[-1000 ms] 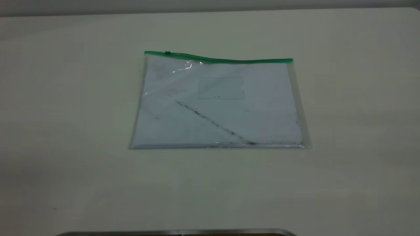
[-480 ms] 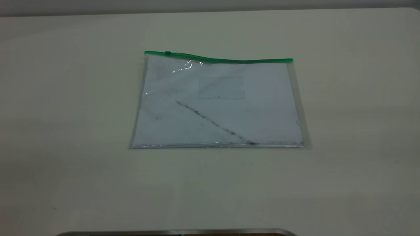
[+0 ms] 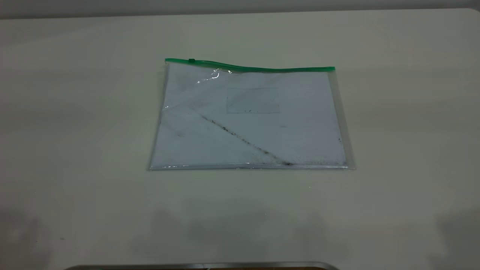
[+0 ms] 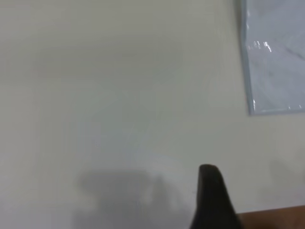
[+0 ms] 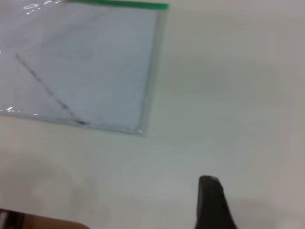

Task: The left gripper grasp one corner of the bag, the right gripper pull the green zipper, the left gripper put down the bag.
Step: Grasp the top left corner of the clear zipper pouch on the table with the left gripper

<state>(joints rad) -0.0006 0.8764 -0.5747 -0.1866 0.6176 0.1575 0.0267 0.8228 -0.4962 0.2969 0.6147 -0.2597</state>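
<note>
Clear bag [image 3: 249,118] flat at centre of worktop [image 3: 75,150], zipper [image 3: 249,67] along its far edge, slider near the upper-left corner [image 3: 167,62], left tool [image 4: 212,198] and right tool [image 5: 212,202] each showing one dark finger, spread or pressed together cannot be told

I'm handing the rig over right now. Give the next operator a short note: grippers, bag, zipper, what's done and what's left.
Left gripper: clear of the bag, near the table's front edge, holding nothing; only one finger shows, so its opening is unclear.
Right gripper: same, off the bag's other near corner.
Bag lies flat mid-table, the green zipper along its far edge, slider near the left end.
Done: nothing.
Left: left gripper grasps a corner, right pulls the zipper, left sets the bag down.
</note>
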